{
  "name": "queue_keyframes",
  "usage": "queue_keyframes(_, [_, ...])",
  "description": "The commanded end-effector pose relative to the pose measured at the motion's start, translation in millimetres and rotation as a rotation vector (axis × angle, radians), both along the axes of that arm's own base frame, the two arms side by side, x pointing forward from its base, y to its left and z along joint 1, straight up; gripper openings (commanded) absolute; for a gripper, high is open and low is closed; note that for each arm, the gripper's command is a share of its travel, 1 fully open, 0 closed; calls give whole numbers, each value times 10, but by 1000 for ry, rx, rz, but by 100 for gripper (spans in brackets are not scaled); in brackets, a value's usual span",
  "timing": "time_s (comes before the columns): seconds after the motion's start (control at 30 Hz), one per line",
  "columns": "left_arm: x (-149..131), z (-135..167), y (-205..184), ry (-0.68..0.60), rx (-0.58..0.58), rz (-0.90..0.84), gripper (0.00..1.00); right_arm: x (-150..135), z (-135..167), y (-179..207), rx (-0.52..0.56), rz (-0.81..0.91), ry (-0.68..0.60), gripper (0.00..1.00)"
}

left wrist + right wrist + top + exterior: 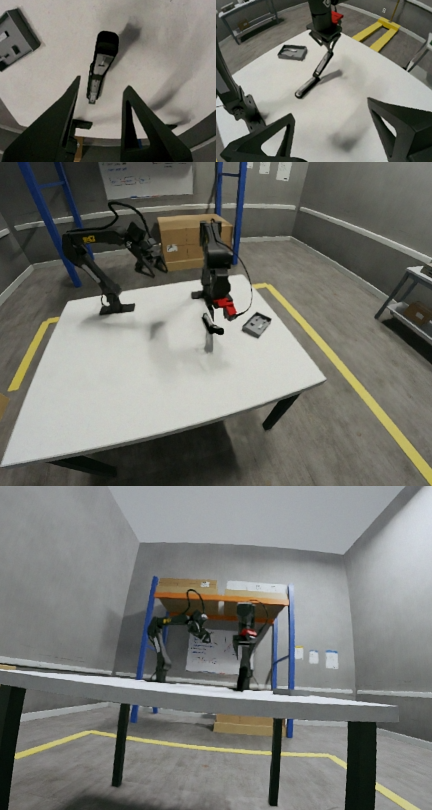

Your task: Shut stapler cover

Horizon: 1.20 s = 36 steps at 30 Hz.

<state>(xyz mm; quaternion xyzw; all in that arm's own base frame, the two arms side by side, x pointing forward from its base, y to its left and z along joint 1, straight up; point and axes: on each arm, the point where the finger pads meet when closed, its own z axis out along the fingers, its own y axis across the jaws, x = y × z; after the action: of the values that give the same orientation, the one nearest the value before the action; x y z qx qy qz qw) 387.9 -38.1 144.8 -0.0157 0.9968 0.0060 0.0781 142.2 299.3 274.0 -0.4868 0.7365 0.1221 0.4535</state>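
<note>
The black stapler (212,325) lies on the white table near its far middle. In the left wrist view the stapler (101,66) shows a rounded black end and a pale metal strip along its inside; I cannot tell whether that strip is the stick of staples. My left gripper (221,307), with red parts, hangs just over the stapler's far end. Its fingers stand partly apart on either side of that end and hold nothing. My right gripper (148,260) is raised high over the table's far left, open wide and empty (332,132).
A flat grey tray (256,324) lies right of the stapler; it also shows in the left wrist view (14,37) and the right wrist view (293,51). The right arm's base (116,307) stands at the table's far left. A cardboard box (187,239) sits on the floor behind.
</note>
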Motion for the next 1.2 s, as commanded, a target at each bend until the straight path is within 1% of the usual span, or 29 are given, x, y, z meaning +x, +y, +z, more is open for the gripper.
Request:
queue_keyframes(0.0, [-89, 54, 23, 121, -21, 74, 50, 123, 154, 84, 67, 153, -34, 100])
queue_keyframes(0.07, [-48, 42, 22, 140, -25, 87, 50, 240, 178, 50, 73, 148, -50, 100])
queue_keyframes(0.13, [-48, 42, 22, 140, -25, 87, 50, 240, 178, 50, 73, 148, -50, 100])
queue_keyframes(0.27, [24, 26, 22, 154, -30, 101, 50, 385, 199, -9, 78, 132, -68, 100])
queue_keyframes(0.33, [90, 22, 31, 136, -26, 102, 50, 430, 165, -58, 67, 106, -59, 100])
queue_keyframes(0.5, [107, 58, 32, 119, -21, 90, 50, 443, 169, -72, 67, 94, -57, 100])
queue_keyframes(0.53, [45, 56, 51, 133, -20, 100, 50, 443, 169, -72, 67, 94, -57, 100])
queue_keyframes(0.63, [82, -15, 52, 119, -22, 92, 50, 443, 169, -72, 67, 94, -57, 100])
queue_keyframes(1.17, [86, -224, 45, 119, -21, 90, 50, 435, 176, -42, 67, 101, -56, 100])
